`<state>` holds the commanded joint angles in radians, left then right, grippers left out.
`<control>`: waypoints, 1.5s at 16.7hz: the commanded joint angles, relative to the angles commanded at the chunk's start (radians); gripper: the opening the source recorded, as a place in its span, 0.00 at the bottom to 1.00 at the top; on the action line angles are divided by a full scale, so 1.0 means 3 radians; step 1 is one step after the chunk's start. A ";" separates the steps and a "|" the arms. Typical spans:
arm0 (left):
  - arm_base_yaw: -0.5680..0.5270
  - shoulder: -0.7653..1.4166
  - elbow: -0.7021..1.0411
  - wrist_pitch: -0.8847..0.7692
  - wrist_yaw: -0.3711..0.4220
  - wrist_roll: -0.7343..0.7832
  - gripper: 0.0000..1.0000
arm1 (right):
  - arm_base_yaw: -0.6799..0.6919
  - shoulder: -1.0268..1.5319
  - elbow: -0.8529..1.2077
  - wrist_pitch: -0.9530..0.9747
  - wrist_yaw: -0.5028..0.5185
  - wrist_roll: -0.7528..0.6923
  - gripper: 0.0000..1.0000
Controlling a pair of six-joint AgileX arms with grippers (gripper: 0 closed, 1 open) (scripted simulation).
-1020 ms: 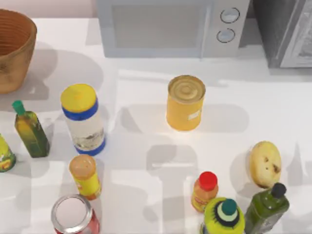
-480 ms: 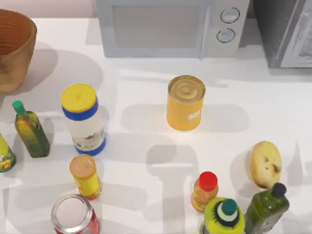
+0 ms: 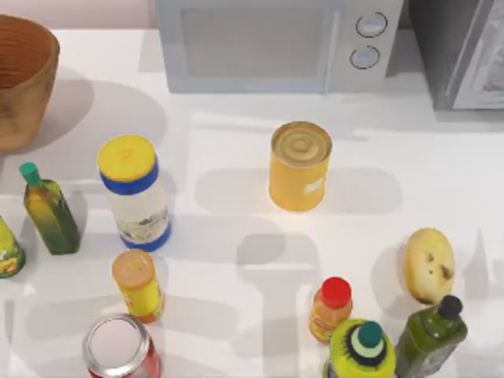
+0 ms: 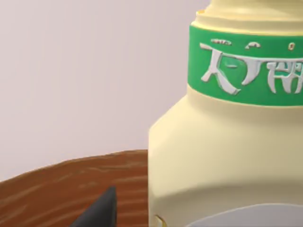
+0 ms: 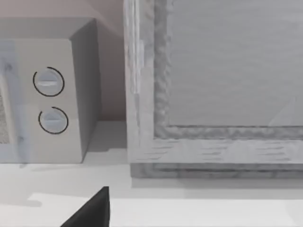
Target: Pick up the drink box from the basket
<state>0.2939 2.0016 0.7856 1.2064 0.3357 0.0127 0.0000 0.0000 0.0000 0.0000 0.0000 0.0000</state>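
The drink box (image 4: 222, 156) is pale cream-yellow with a green neck band and stands very close in the left wrist view. The brown woven basket (image 4: 52, 189) lies behind and below it. A dark part of my left gripper (image 4: 100, 212) shows next to the drink box, with a sliver of basket between them. In the top view the basket (image 3: 22, 110) stands at the table's far left back corner, partly cut off by the edge. A dark part of my right gripper (image 5: 92, 212) hangs over the white table, facing the back right appliances.
A microwave (image 3: 276, 43) and a grey appliance (image 3: 465, 51) line the back. On the table stand a yellow tin can (image 3: 299, 167), a yellow-lidded jar (image 3: 135, 193), a green bottle (image 3: 49, 211), a potato (image 3: 428, 265) and several small bottles and a can along the front.
No object on the table has moved. Faint shadows over the left front of the table have shifted slightly.
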 joint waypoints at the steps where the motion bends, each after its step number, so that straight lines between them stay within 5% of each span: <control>1: -0.0011 0.0045 0.0066 -0.0029 -0.0011 -0.0002 1.00 | 0.0000 0.0000 0.0000 0.0000 0.0000 0.0000 1.00; 13: -0.0117 0.0384 0.0655 -0.0274 -0.0112 -0.0006 1.00 | 0.0000 0.0000 0.0000 0.0000 0.0000 0.0000 1.00; 25: -0.0117 0.0384 0.0655 -0.0274 -0.0112 -0.0006 0.10 | 0.0000 0.0000 0.0000 0.0000 0.0000 0.0000 1.00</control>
<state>0.2587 2.1169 0.9821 1.1243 0.3020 0.0110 0.0000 0.0000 0.0000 0.0000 0.0000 0.0000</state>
